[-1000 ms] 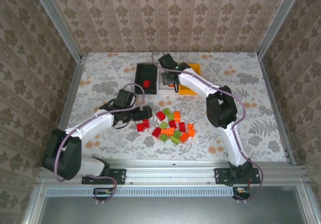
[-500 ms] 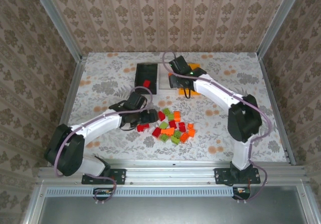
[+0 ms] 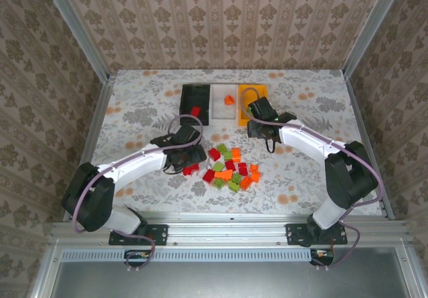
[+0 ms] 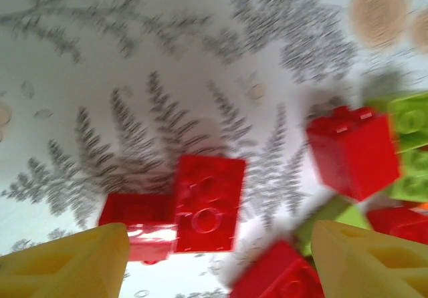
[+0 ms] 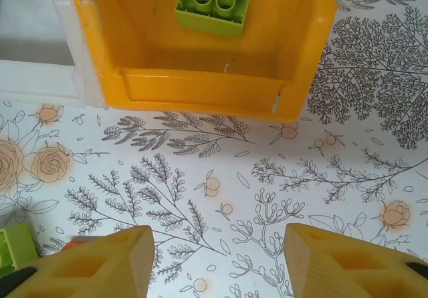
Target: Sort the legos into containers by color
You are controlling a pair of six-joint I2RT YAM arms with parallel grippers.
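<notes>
Legos (image 3: 231, 170): loose pile on worktop (image 3: 147, 104), nearward of yellow bin (image 5: 200, 87). Light, rigid, slick; pinch flat sides. Left end effector (image 4: 221, 251): spread wide over red brick (image 4: 208, 203), empty. Right end effector (image 5: 219, 258): open, empty.

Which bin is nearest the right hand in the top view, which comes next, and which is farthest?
1. Yellow bin, just beyond the right hand.
2. White bin, middle of the row.
3. Black bin, left end of the row.

A floral-printed tabletop (image 3: 134, 104) sits between damask-patterned walls (image 3: 221, 24) and aluminium frame rails (image 3: 227, 232).
</notes>
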